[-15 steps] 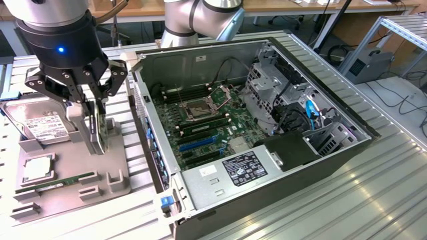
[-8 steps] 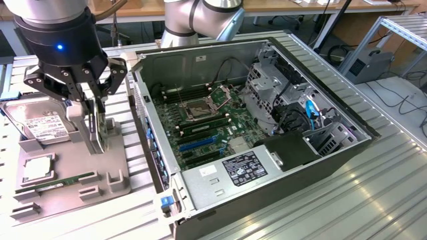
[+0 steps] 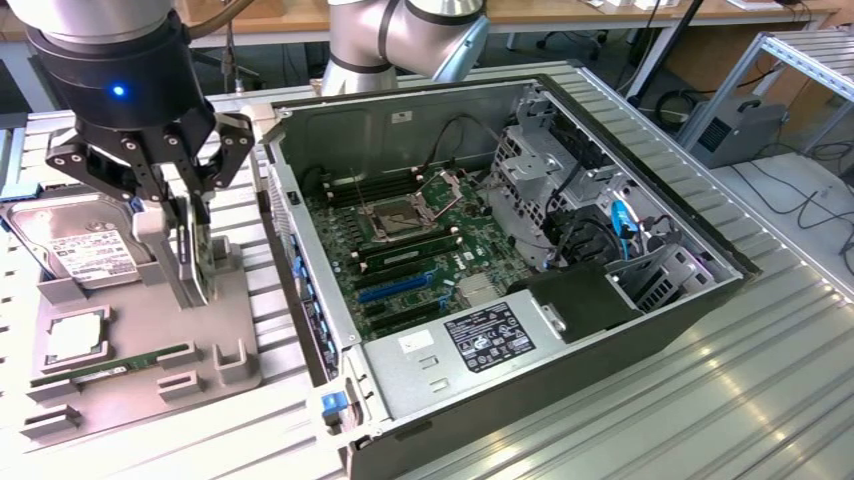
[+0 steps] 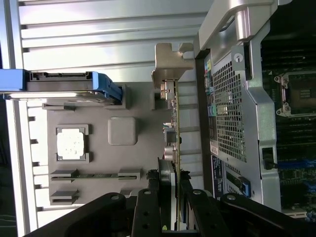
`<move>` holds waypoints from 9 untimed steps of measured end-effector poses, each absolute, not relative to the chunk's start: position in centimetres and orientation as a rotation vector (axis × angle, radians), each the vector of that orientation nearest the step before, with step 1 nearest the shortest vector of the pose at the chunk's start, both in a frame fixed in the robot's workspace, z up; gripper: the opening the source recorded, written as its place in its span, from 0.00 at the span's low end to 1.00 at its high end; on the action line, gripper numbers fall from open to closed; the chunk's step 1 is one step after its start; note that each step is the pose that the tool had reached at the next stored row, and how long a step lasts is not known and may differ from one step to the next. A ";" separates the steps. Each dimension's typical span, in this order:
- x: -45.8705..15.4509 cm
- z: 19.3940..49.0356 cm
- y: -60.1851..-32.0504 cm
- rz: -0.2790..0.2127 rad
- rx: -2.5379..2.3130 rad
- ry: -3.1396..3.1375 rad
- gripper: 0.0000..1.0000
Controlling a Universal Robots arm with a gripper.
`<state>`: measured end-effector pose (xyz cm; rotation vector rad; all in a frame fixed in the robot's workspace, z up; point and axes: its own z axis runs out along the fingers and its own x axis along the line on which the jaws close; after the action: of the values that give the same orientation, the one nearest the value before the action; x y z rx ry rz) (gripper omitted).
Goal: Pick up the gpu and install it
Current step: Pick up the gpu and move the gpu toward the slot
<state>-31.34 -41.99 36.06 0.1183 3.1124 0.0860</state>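
Exterior view: my gripper (image 3: 187, 215) is clamped across the top edge of the thin, dark green-black gpu card with a silver end bracket (image 3: 194, 265). The card stands on edge at the grey moulded parts tray (image 3: 134, 385), just beside the open silver computer case (image 3: 441, 390). Wrist view: gripper (image 4: 173, 185) pinches the gpu (image 4: 176, 143) edge-on, bracket clear of my grip. I judge it light, stiff but fragile, best held by the bare board edge, off the components.

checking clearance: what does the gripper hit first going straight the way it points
Likely the grey parts tray directly below; the gpu clamped upright in the gripper would reach it first, unless it rests there now.
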 end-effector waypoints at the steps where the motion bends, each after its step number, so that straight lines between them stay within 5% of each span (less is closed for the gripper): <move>1: -31.3 36.1 -42.0 0.086 0.118 3.112 0.27; 9: -31.3 36.2 -42.0 0.086 0.118 3.112 0.27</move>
<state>-31.35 -41.99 36.21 0.1183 3.1125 0.0861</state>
